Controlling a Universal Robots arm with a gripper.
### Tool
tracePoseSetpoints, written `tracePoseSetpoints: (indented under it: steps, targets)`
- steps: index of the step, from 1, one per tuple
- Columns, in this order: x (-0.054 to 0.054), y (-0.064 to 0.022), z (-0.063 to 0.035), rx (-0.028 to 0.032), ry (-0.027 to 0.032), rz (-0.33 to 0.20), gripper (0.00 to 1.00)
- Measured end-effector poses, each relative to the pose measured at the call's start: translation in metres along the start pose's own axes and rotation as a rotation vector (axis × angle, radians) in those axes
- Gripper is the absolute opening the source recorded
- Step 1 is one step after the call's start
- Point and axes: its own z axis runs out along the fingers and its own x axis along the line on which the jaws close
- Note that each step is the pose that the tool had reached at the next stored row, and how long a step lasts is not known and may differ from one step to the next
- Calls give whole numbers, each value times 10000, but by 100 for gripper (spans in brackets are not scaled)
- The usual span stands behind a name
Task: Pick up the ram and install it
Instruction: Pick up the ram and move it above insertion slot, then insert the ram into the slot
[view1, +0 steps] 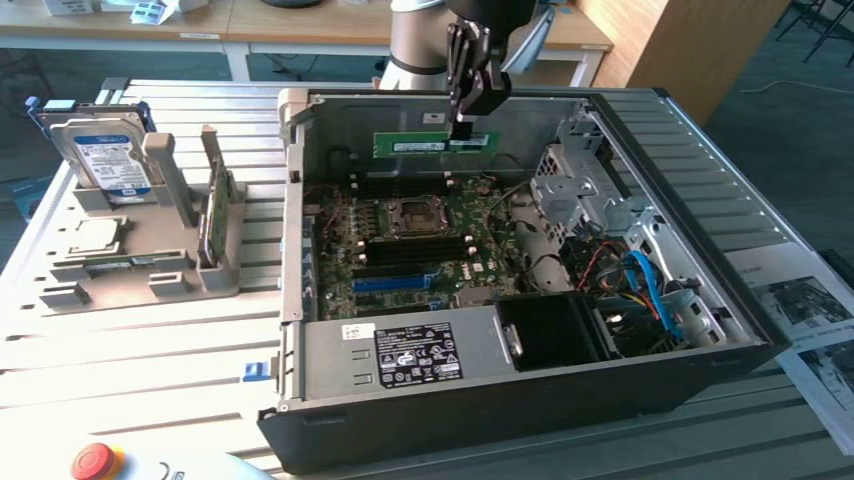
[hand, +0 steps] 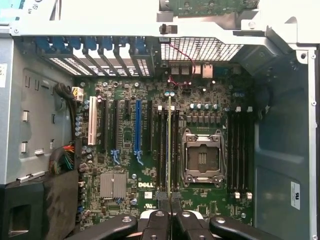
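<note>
The ram (view1: 430, 145) is a narrow green stick hanging level above the motherboard (view1: 400, 250), inside the open computer case (view1: 534, 385). My gripper (view1: 466, 128) comes down from above and is shut on the stick's end toward the exterior view's right. In the wrist view the ram (hand: 169, 145) is a thin edge-on line running out from between my fingertips (hand: 163, 204). It lies over the black memory slots (hand: 161, 150) next to the CPU socket (hand: 202, 157).
On the exterior view's left a grey holder (view1: 134, 275) carries a silver hard drive with a blue label (view1: 107, 155) and an upright green card (view1: 214, 205). Drive cages and blue cables (view1: 647, 280) fill the case's right side. A red stop button (view1: 94, 460) sits at the front.
</note>
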Motion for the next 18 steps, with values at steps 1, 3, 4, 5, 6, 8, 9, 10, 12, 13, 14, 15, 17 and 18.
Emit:
tracePoseSetpoints:
  steps: [1, 3, 4, 5, 6, 8, 9, 10, 12, 13, 14, 15, 17, 18]
  targets:
    - [0, 0, 0, 0, 0, 0, 12]
    - [0, 1, 0, 0, -1, 1, 12]
    - [0, 1, 0, 0, -1, 2, 12]
    - [0, 1, 0, 0, -1, 1, 12]
    - [0, 1, 0, 0, -1, 1, 12]
    - [0, 1, 0, 0, -1, 1, 12]
    - [0, 1, 1, 0, -1, 1, 12]
    - [0, 1, 0, 0, -1, 1, 12]
    - [0, 1, 1, 0, -1, 1, 12]
    - [-1, 0, 3, 1, -2, 1, 12]
    - [-1, 0, 8, 0, -2, 1, 12]
    - [-1, 0, 15, 0, -1, 1, 12]
    - [-1, -1, 38, 0, -1, 1, 12]
    - [-2, -2, 53, 0, -1, 0, 12]
